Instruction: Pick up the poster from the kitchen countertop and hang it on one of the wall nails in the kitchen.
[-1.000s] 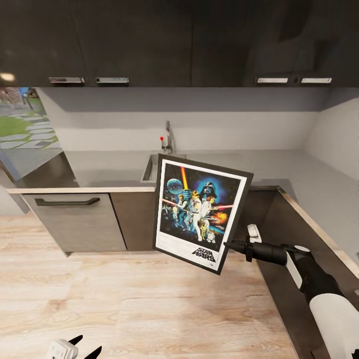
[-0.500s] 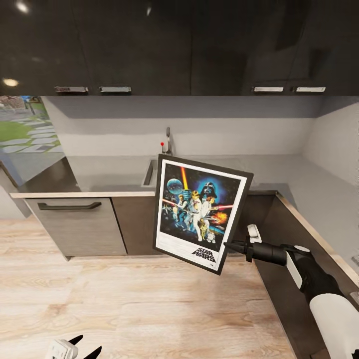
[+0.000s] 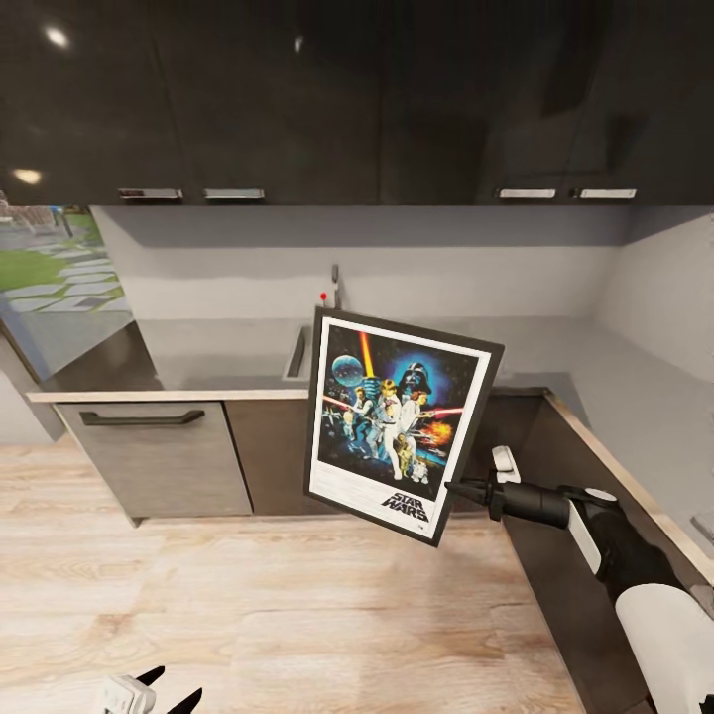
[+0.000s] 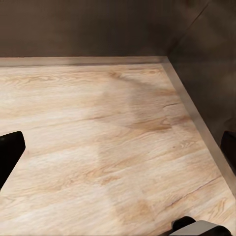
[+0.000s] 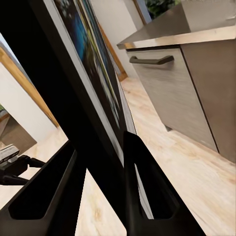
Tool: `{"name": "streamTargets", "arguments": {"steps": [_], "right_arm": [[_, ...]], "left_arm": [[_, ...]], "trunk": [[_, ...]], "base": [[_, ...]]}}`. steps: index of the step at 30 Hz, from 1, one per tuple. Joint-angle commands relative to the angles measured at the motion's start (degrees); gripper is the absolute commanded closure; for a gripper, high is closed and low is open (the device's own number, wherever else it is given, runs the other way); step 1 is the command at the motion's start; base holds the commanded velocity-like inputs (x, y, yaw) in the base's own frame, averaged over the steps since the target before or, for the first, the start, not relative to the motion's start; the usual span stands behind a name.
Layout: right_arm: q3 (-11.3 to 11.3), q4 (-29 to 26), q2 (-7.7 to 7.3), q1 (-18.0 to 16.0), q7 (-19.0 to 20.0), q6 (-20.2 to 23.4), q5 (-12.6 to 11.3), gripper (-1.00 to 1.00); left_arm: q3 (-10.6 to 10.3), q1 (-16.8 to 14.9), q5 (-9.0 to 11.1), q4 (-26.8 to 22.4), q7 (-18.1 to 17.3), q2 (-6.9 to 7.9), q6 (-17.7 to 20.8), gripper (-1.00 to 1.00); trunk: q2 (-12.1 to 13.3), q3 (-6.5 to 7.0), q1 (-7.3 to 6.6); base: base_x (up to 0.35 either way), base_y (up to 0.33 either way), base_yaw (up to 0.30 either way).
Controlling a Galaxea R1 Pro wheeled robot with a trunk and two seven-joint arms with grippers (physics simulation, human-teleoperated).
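Observation:
The poster (image 3: 397,421), black-framed with dark blue Star Wars artwork, hangs slightly tilted in the air in front of the kitchen countertop (image 3: 218,347). My right gripper (image 3: 451,488) is shut on its lower right edge. In the right wrist view the poster (image 5: 93,73) runs edge-on between the two black fingers (image 5: 49,196). My left gripper (image 3: 169,689) stands open low over the floor, nothing between its fingertips (image 4: 9,152). The sink (image 3: 296,352) and tap (image 3: 335,283) sit behind the poster. The wall nails are out of view.
Dark upper cabinets (image 3: 297,99) hang over the counter. A drawer front with a handle (image 3: 144,418) is below at left. The counter turns along the right wall (image 3: 635,397). Wooden floor (image 3: 297,615) lies open in front. A window (image 3: 50,268) is at left.
The whole view has shifted: counter and cabinets sit lower and look a little farther, so the camera moved. The poster and right gripper hold the same pose; the left gripper is unchanged.

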Motion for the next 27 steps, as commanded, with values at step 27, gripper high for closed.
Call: {"name": "streamTargets", "arguments": {"steps": [27], "right_arm": [[-0.14, 0.32, -0.08, -0.03, 0.25, 0.7, -0.32, 1.0]], "left_arm": [[0.08, -0.01, -0.14, -0.12, -0.27, -0.02, 0.61, -1.0]], "trunk": [[10.78, 5.78, -5.91]], "base": [[0.0, 0.0, 0.0]]}}
